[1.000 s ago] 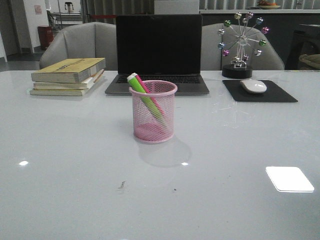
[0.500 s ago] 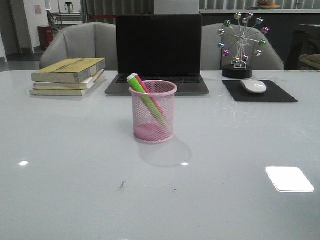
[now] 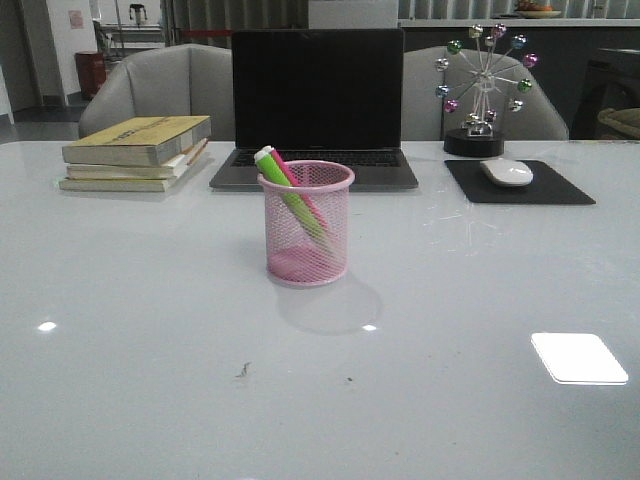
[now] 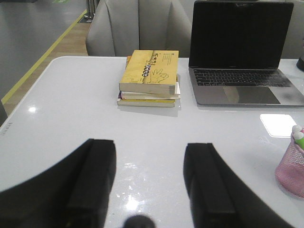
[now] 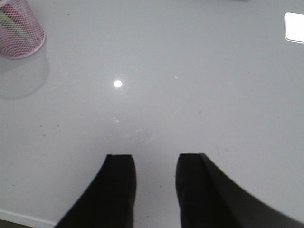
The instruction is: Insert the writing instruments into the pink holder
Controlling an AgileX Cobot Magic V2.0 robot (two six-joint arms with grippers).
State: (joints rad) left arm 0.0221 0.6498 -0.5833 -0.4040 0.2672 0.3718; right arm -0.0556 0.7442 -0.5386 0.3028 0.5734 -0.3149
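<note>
Nothing has moved since the earlier front views: cup, markers and desk clutter sit exactly where they were.

Pink holder (image 3: 307, 224) stands upright mid-table, in front of the laptop (image 3: 316, 105). Both markers are already inside it. Green marker (image 3: 292, 199) leans toward the robot's left, pale cap poking above the rim; pink marker (image 3: 297, 186) lies just behind it at the same slant (they tilt because the cup is wider than they are and shorter than they are long). You can judge the task as finished: no marker is left on the table (image 3: 150, 330).

Left gripper (image 4: 149, 183): jaws spread, nothing between them, hanging over bare table with the stacked books (image 4: 149, 78) ahead and the cup at the view's edge. Right gripper (image 5: 155, 187): jaws likewise apart and empty, above bare table, well apart from the cup.

Neither arm shows in the front view, so both appear to be pulled back, which keeps them clear of the light cup (easy to knock over). Mouse (image 3: 507, 172) on its pad (image 3: 520, 185) and the ball ornament (image 3: 482, 95) stand far right, uninvolved.
</note>
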